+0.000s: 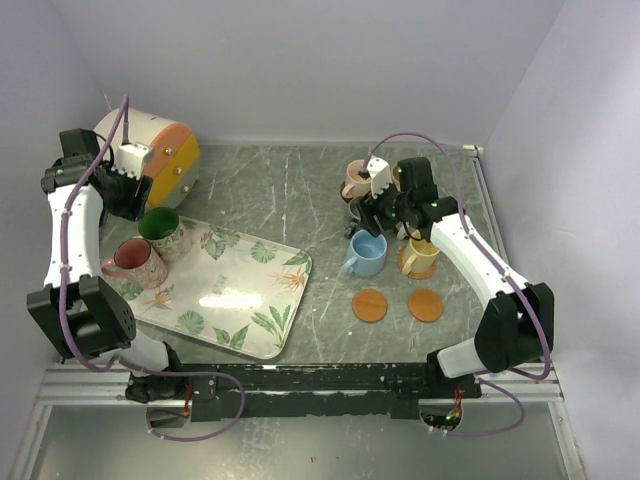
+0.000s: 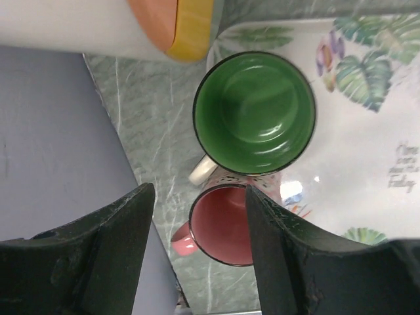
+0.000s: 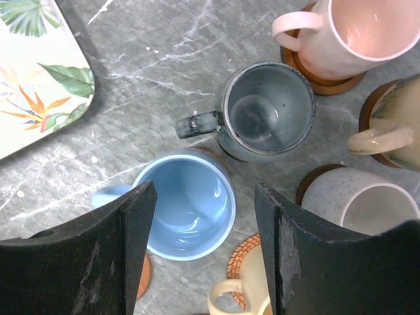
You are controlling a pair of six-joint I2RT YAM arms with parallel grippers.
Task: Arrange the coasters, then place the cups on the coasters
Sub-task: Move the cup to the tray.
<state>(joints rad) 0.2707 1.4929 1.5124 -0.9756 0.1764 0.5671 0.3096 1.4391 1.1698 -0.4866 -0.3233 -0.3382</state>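
Tray (image 1: 250,300) with leaf print fills the table's eight o'clock quarter, with a white-and-orange cylinder (image 1: 165,150) lying at ten o'clock. Left gripper (image 2: 198,197), jaws apart and holding nothing, hangs over the tray's far-left corner, where the green mug (image 2: 254,111) and red mug (image 2: 223,226) stand almost touching. Right gripper (image 3: 205,190), likewise spread and empty, hovers over the light blue mug (image 3: 187,207) at two o'clock. Around it stand the dark grey mug (image 3: 266,108), pink mug (image 3: 354,33), cream mug (image 3: 357,203) and yellow mug (image 3: 252,289), most visibly on coasters (image 3: 326,83). Two empty coasters (image 1: 370,305) wait at five o'clock.

Likely hazards: a finger lowered beside the red mug could shove the green one toward the cylinder, and the right fingers, if swung sideways, could clip the grey mug's handle. Open room lies over bare tabletop (image 1: 300,190) at twelve o'clock and between tray and cluster. The table's right edge (image 1: 487,215) sits close at three o'clock.
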